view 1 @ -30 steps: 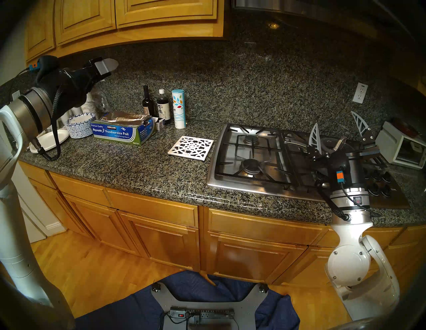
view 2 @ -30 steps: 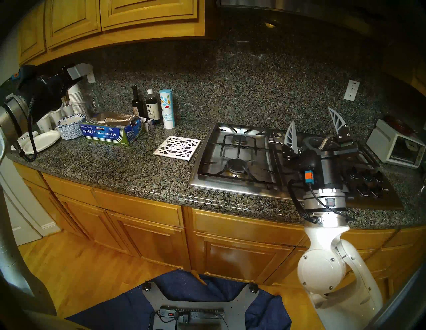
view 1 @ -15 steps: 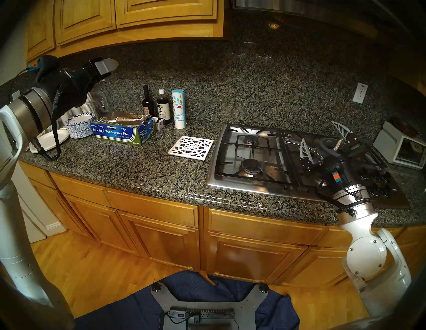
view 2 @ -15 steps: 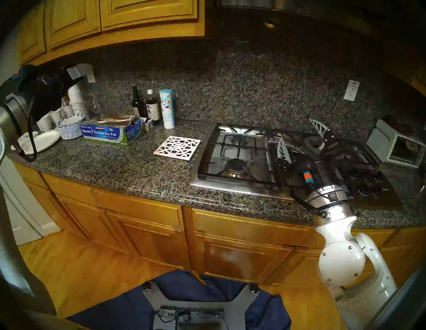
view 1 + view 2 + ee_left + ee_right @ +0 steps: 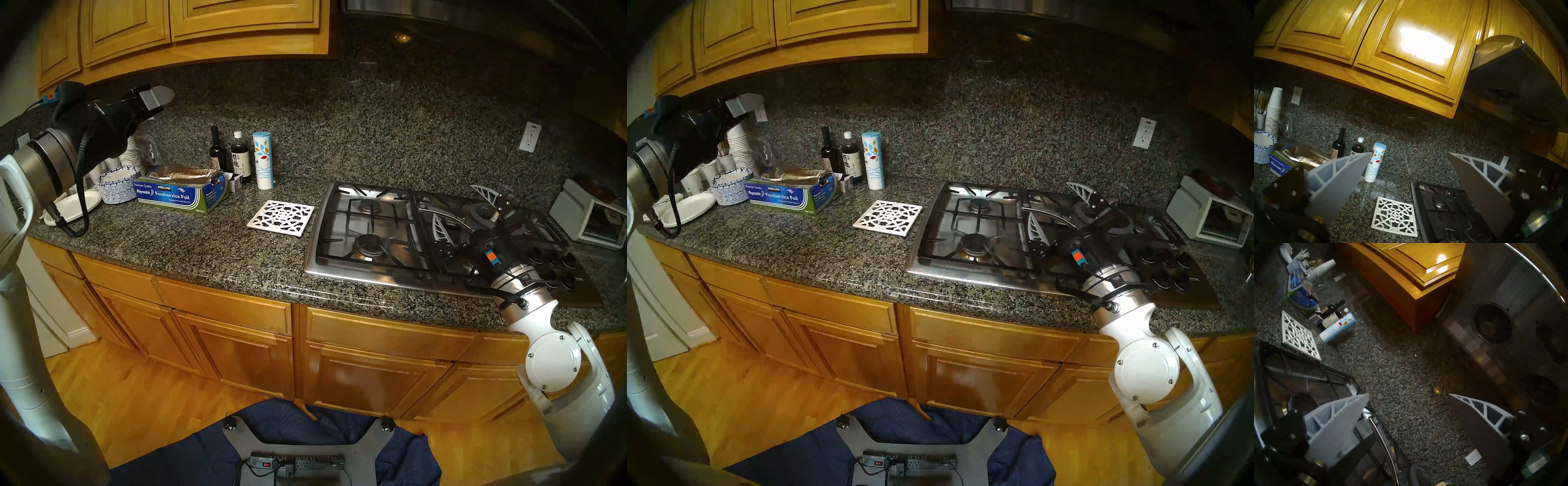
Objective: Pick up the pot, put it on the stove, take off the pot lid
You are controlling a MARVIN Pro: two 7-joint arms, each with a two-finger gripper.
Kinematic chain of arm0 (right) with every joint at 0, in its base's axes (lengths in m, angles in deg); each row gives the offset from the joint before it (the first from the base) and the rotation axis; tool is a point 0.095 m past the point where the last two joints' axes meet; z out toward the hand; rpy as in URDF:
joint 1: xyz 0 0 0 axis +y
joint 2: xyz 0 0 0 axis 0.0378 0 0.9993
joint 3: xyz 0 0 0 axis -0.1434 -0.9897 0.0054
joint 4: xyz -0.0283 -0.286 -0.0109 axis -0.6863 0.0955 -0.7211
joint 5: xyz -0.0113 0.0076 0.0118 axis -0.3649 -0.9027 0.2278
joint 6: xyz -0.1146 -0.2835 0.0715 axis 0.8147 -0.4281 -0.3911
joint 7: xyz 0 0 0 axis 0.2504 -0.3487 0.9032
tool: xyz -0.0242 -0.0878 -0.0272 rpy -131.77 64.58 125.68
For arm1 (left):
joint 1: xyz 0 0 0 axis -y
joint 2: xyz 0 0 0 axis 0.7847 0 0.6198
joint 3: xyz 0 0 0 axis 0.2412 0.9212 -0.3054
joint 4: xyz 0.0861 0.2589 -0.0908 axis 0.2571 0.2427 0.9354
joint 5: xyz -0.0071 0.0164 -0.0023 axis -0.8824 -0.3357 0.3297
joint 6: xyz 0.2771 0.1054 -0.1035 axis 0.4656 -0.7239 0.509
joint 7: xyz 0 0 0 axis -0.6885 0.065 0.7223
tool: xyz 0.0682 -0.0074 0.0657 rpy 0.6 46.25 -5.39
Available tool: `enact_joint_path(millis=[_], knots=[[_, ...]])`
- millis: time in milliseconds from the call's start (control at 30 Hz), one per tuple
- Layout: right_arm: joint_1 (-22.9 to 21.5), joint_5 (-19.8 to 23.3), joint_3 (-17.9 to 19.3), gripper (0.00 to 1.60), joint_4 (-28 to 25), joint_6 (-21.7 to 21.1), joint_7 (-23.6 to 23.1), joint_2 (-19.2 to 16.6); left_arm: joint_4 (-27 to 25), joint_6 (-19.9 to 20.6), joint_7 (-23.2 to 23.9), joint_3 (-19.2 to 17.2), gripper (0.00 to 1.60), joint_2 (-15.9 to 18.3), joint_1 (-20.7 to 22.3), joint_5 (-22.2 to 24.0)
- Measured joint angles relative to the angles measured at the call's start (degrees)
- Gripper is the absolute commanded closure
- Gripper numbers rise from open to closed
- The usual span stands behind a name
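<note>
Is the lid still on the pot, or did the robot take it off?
On. The pot lid sits flat on the pot on the stove, and the open right hand holds nothing.

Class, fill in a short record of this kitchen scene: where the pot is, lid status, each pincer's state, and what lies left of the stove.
pot: on the stove, right part
pot lid: on the pot
left pincer: open, empty, raised over the counter
right pincer: open, straddling the pot
left of stove: white trivet
</note>
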Motion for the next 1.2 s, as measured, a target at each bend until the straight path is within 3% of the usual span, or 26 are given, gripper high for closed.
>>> enact_joint_path(millis=[267, 633, 900, 1200], knots=[[-2.47, -0.15, -1.34, 0.0, 3.84, 1.33, -0.5, -0.99, 0.0, 0.0, 0.0, 0.0, 0.0, 0.01, 0.0, 0.0], [-4.23, -1.49, -2.85, 0.0, 4.15, 0.92, -0.65, -1.56, 0.0, -0.01, -0.01, 0.0, 0.0, 0.01, 0.0, 0.01], [-6.43, -3.83, -7.42, 0.0, 9.8, -0.98, -0.95, -2.58, 0.01, -0.02, -0.01, 0.0, 0.0, 0.03, 0.0, 0.01], [-9.09, -4.84, -8.63, 0.0, 13.61, -1.26, -1.39, -3.44, 0.01, -0.02, -0.02, 0.0, 0.0, 0.03, 0.0, 0.02]])
